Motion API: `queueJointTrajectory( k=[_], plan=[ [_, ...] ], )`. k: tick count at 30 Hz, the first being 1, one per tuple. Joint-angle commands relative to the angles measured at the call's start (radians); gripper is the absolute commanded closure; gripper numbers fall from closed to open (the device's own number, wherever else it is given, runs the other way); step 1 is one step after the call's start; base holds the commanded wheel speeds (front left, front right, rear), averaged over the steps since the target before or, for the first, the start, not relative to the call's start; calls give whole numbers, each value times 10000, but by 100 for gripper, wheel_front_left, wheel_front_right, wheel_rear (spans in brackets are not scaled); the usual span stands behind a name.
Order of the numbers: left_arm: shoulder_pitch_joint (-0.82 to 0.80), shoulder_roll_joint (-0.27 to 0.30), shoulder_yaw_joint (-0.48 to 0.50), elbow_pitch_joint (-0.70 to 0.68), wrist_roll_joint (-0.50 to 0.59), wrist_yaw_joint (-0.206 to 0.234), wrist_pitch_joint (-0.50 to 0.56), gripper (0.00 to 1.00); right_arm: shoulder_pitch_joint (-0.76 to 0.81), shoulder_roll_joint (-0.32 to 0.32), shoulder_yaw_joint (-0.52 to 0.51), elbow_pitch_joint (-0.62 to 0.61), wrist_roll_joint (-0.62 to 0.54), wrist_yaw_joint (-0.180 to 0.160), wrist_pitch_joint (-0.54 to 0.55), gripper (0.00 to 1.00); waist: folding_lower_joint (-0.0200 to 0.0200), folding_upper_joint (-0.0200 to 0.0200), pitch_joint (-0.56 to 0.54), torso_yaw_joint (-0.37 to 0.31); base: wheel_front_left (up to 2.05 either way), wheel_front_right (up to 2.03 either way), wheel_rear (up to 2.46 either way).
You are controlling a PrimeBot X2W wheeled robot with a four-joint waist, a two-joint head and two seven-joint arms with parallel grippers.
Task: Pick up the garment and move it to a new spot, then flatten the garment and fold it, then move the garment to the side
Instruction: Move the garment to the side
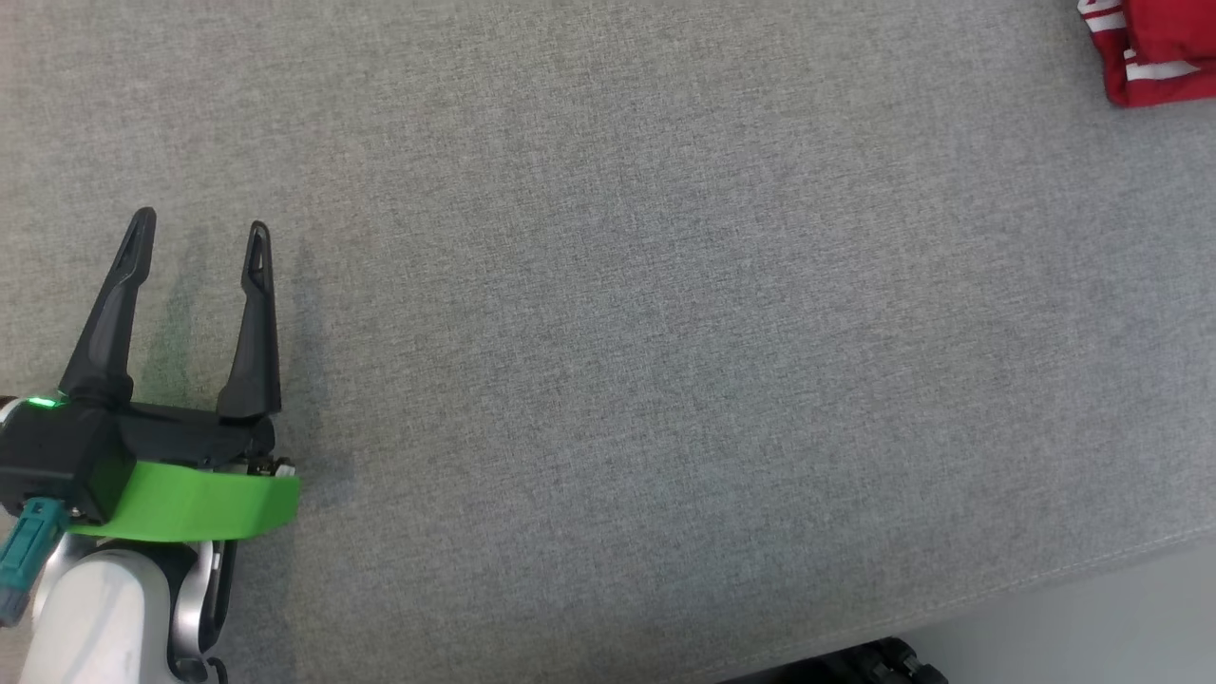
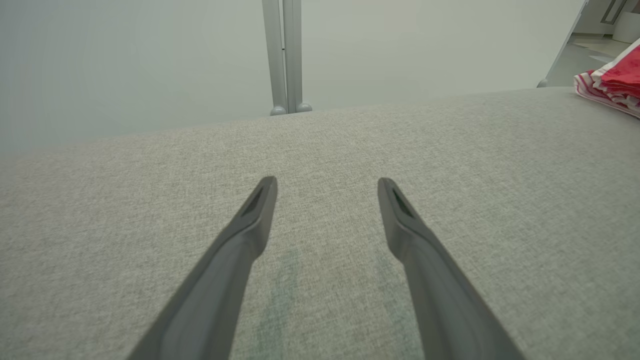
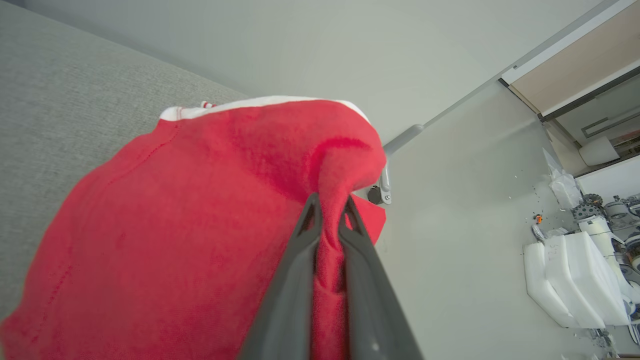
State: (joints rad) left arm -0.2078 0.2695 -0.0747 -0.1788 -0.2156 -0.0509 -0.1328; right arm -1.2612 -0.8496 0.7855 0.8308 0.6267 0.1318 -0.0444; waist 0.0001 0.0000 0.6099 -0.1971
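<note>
The red garment with white trim sits at the far right end of the grey fabric surface, bunched up where a fold of it rises between two dark fingers. The right gripper is clenched on that fold, its fingertips nearly together with red cloth pinched between them. Well apart, over the near left of the surface, the left gripper is spread wide and holds nothing.

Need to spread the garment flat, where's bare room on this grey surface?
The grey surface is bare from the open left gripper across to its near edge. Only the far right corner is crowded, where the right gripper pinches the red garment.
</note>
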Motion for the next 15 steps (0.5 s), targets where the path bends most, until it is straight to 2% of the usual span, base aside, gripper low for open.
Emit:
queueJointTrajectory(
  k=[1,6,7,8,9,15],
  plan=[
    [122,120,44,-172,96,92,57,0,-243,-142,16,156,102,-24,-34,100,-1,0,117,5,0,0,0],
    [269,179,91,-535,83,176,156,0,-570,-29,118,787,105,-24,-96,98,-1,0,234,21,0,0,0],
    [270,176,75,-588,93,203,163,0,-663,4,113,943,71,-24,-179,64,-1,0,262,31,0,0,0],
    [263,169,57,-609,95,219,177,0,-691,32,139,1068,24,-24,-241,10,-1,0,275,41,0,0,0],
    [249,165,40,-623,76,230,190,0,-734,73,146,1287,-12,-24,-303,0,-1,0,285,58,0,0,0],
    [186,157,23,-463,-36,260,82,0,-1194,377,155,2166,-688,-24,-1307,0,-1,0,188,80,0,0,0]
  ],
)
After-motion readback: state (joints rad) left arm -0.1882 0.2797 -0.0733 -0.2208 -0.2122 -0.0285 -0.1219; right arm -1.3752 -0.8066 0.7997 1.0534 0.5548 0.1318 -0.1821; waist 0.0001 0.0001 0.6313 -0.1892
